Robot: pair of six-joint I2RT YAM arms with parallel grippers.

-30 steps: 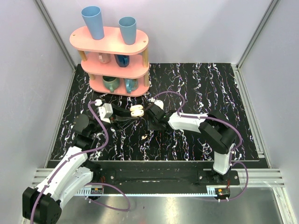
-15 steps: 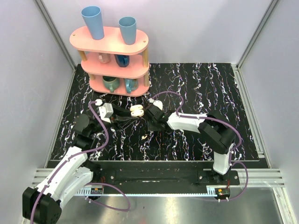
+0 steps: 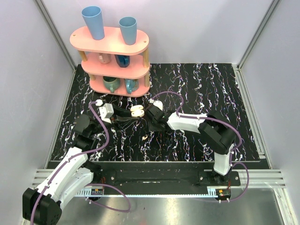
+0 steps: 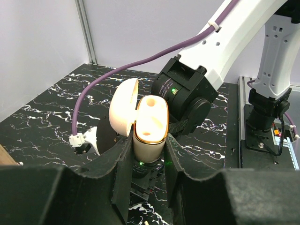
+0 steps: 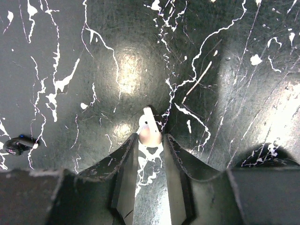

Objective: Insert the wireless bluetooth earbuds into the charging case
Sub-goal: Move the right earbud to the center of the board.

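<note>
Top external view: the left pincer (image 3: pixel 131 114) reaches in from the near left and clamps the charging case (image 3: pixel 136 111) near the middle of the black, white-veined worktop (image 3: pixel 211 93). The right pincer (image 3: pixel 151 124) comes in from the right and sits just to the right of the case and a little nearer. A loose earbud (image 3: pixel 145 138) lies on the worktop just near of both pincers and apart from them. At the far left stands a pink three-tier shelf (image 3: pixel 112 46) with two blue cups (image 3: pixel 93 21) on its top tier and mugs on the tiers below. Pale walls close the cell on three sides.

Left wrist view: the left pincer (image 4: pixel 148 146) grips the lower half of the charging case (image 4: pixel 151 123) between its two black fingers (image 4: pixel 123 168). The case stands upright with its lid (image 4: pixel 123 112) swung open to the left. Its cream inner face and hollows are turned towards the camera, and the right arm's dark wrist (image 4: pixel 185 93) is just behind it. A purple cable (image 4: pixel 117 70) arcs over the worktop (image 4: pixel 42 117).

Right wrist view: the right pincer (image 5: pixel 150 138) is closed on an earbud (image 5: pixel 149 132). Its fingertips (image 5: pixel 133 145) press the rounded body from both sides, and the white stem pokes out beyond them. The glossy worktop (image 5: pixel 225 56) fills the background, and a small dark object (image 5: pixel 18 143) lies off to the left.
</note>
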